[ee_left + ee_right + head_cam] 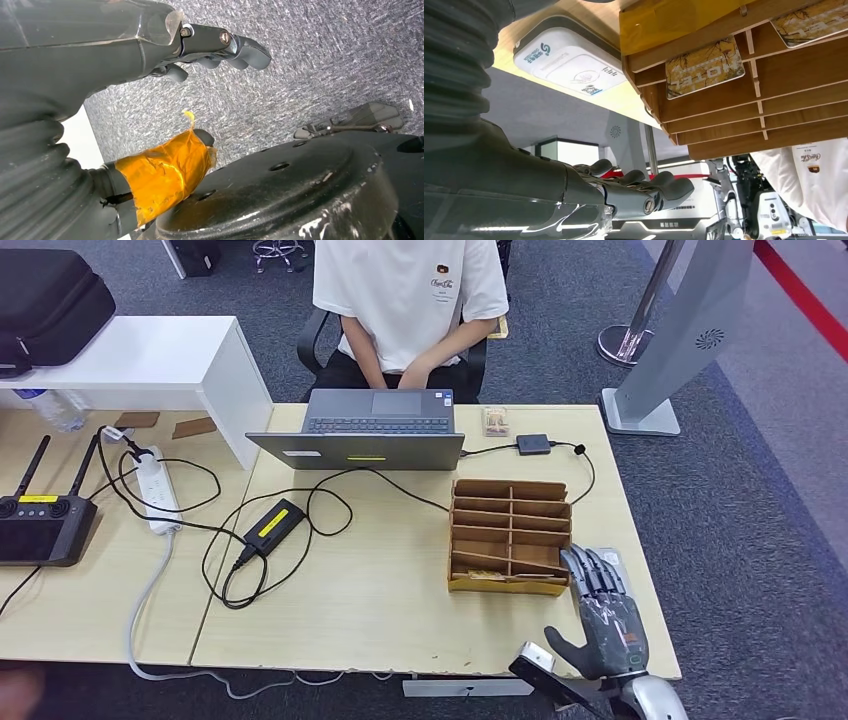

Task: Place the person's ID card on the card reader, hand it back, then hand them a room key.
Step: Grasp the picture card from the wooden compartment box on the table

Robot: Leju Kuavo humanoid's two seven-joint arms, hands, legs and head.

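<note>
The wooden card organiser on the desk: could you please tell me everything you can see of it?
The wooden card organiser is a stepped rack of thin, light-brown board, split by a centre divider and cross slats into two columns of slots. It stands on the right part of the desk, in front of the laptop. The right wrist view shows yellow tape along its near edge and patterned cards tucked in slots. The right hand lies beside its near right corner; contact is unclear.
</note>
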